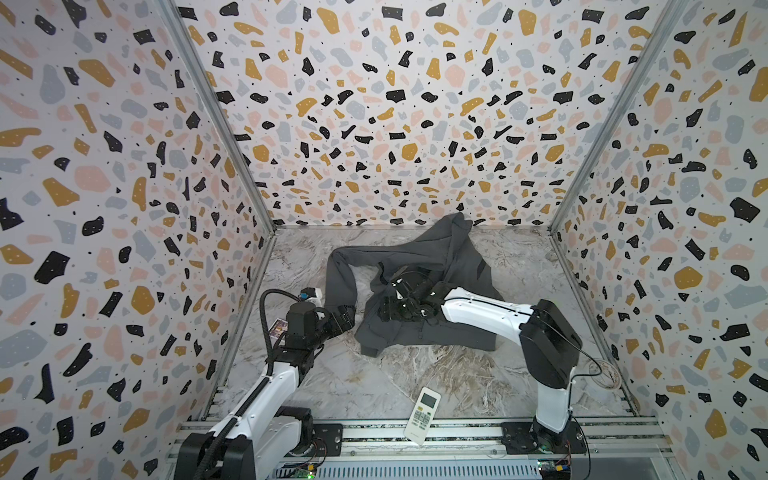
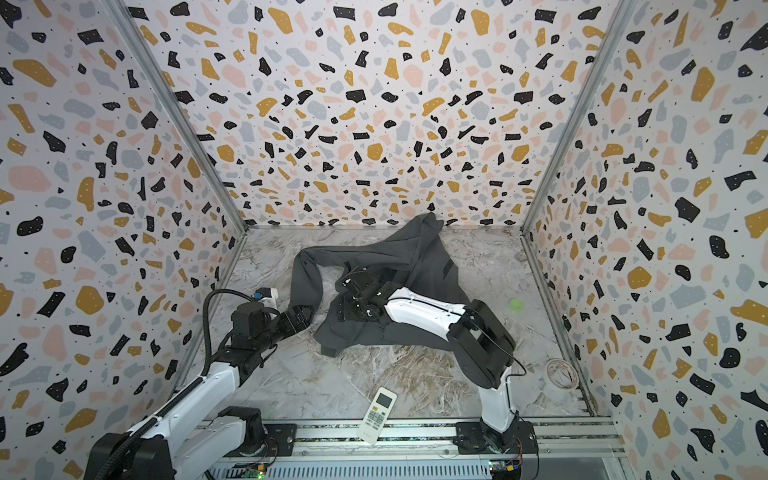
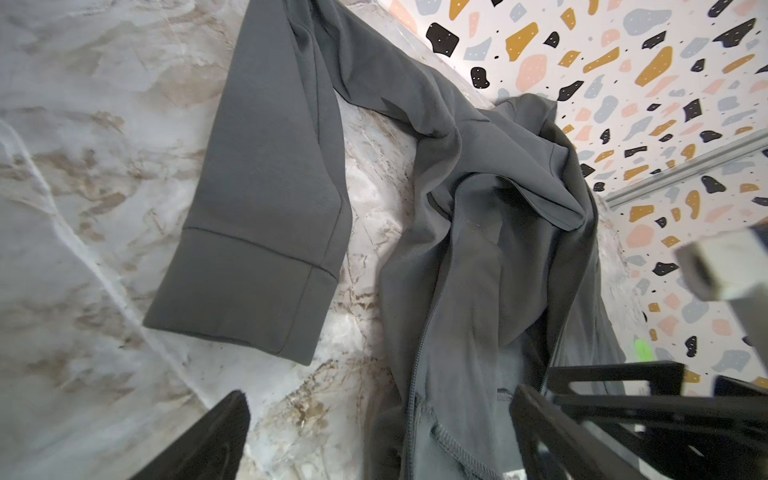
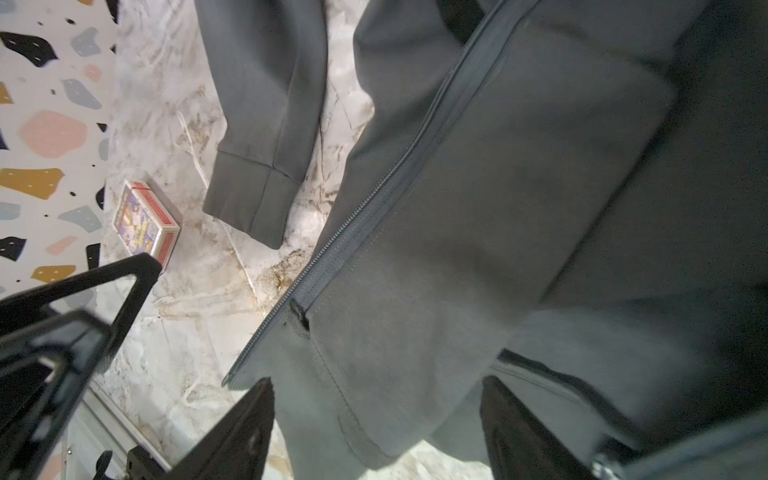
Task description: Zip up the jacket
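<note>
R gripper (image 4: 376, 386): jaws well apart, nothing pinched. You have it low over the jacket (image 4: 498, 187) front, by the hem (image 4: 266, 357). One finger (image 4: 241, 432) sits off the fabric past the hem corner, the other over the cloth. Contact w/ cloth: can't tell.

Zip (image 4: 374, 199): teeth edge bare along the panel, not joined.

L gripper (image 3: 379, 395): jaws at full spread, empty. It is just beside the jacket's hem corner, near the sleeve cuff (image 3: 249, 299).

Arms, in a top view: R forearm (image 1: 482, 309) lies across the jacket's lower body, elbow (image 1: 548, 336) outside its right edge, upper link upright from the rail. L arm (image 1: 266, 399) slants up from the rail to the jacket's left side, wrist bent toward the hem.

Jacket is crumpled on the marble table (image 1: 415, 374), its far end up against the back wall (image 1: 395, 124).

Room: bare marble on the jacket's near side down to the remote (image 1: 423, 414), and more bare marble off its right edge. It's tight on the left: card box (image 4: 145, 220) is just past the cuff.
</note>
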Controlling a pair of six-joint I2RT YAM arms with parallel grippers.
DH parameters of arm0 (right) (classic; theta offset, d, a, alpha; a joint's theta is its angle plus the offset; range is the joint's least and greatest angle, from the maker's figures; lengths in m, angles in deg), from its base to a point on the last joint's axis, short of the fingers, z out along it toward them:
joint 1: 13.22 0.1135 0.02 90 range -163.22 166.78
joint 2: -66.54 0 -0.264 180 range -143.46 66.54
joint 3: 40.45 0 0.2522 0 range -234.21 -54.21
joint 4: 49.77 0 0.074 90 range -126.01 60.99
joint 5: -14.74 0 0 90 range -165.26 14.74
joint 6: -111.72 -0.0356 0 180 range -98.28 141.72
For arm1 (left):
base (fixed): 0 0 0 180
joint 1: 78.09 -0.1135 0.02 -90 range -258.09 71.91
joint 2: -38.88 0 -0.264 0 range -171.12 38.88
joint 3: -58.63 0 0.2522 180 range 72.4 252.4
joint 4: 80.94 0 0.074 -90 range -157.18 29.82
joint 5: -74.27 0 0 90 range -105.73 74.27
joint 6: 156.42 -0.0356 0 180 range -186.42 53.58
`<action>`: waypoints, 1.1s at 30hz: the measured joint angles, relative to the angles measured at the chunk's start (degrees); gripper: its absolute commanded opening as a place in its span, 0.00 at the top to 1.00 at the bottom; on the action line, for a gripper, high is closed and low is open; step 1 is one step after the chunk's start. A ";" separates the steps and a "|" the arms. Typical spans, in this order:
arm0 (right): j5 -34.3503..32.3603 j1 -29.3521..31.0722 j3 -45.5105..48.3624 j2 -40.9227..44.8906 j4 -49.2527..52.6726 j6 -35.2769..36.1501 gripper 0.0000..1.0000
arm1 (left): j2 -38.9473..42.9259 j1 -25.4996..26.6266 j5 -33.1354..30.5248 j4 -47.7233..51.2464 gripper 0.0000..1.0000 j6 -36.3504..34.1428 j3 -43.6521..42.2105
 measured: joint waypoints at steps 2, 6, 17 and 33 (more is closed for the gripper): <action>-0.87 1.22 -4.44 -3.76 1.55 -1.77 0.21 | 1.14 -0.11 0.90 -0.83 0.00 0.39 -1.36; -3.41 2.75 -12.52 -9.77 4.61 -5.01 0.20 | 3.78 -0.39 2.12 -1.49 0.00 1.42 -4.02; -15.30 5.40 -32.35 -25.11 19.12 -7.98 0.36 | 9.99 -0.76 2.84 -1.22 0.00 2.54 -6.21; -17.86 5.57 -20.98 -16.87 17.70 -4.68 1.00 | 10.08 -0.76 6.64 -1.36 0.01 3.13 -6.64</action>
